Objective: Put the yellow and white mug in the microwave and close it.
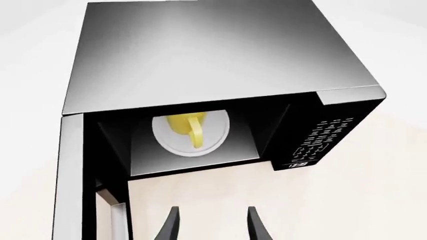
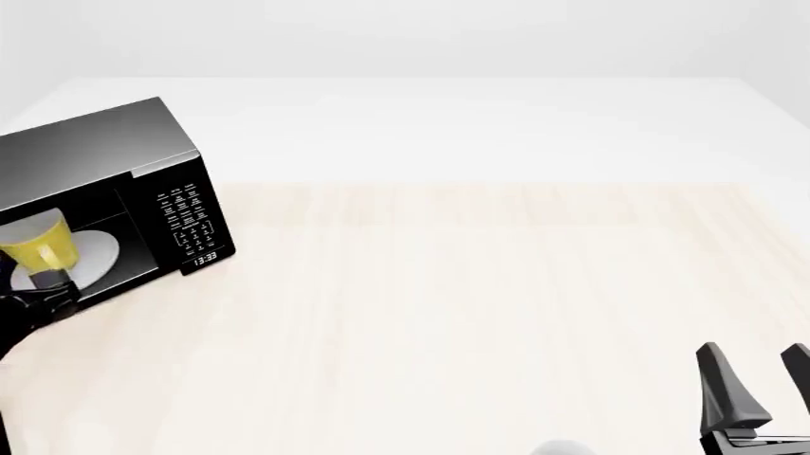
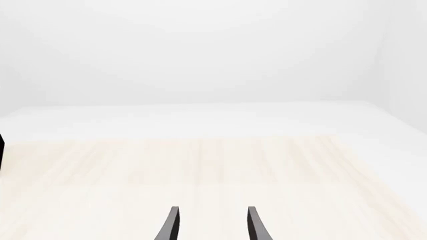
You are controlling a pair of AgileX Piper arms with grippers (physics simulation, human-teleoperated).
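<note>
The black microwave (image 1: 213,55) stands at the table's far left, and it also shows in the front view (image 2: 101,152). Its door (image 1: 70,175) is swung open. The yellow and white mug (image 1: 187,127) sits inside on the round white turntable plate (image 1: 170,142), handle toward the opening. The mug also shows in the front view (image 2: 38,242). My left gripper (image 1: 212,210) is open and empty, a little in front of the opening and apart from the mug. My right gripper (image 2: 756,358) is open and empty near the front right of the table, and it also shows in the right wrist view (image 3: 211,210).
The keypad and clock (image 2: 190,218) face the arms' side. A dark shape (image 2: 32,308) at the left edge below the opening is either the door or my left arm; I cannot tell which. A plain white rounded object (image 2: 563,447) peeks in at the front edge.
</note>
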